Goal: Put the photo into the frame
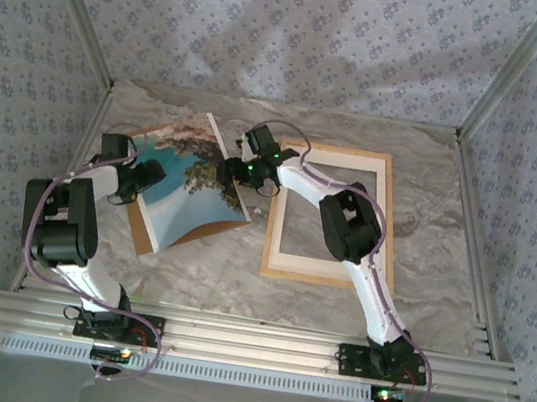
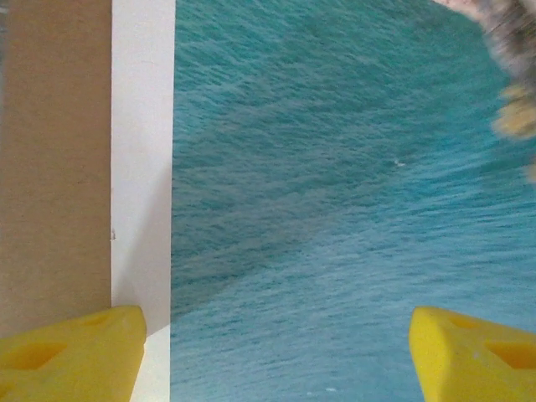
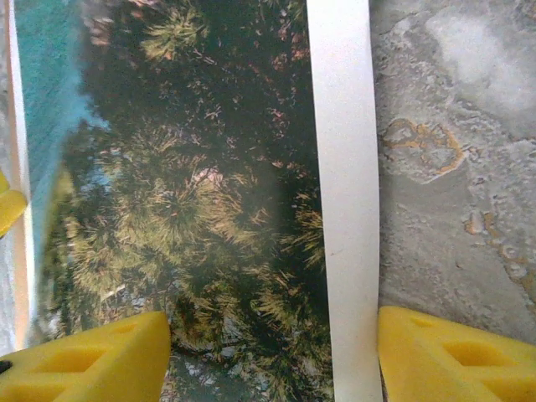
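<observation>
As photo lies on board: turquoise sea, dark trees (white border).

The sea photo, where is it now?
In the top view, the photo sits on the left half of the table, on a brown board, just left of the frame.

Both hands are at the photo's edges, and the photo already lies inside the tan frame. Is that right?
No. The top view shows the photo lying on the brown board, left of the frame and apart from it, not inside. The left hand and right hand are at its edges, as stated.
</observation>
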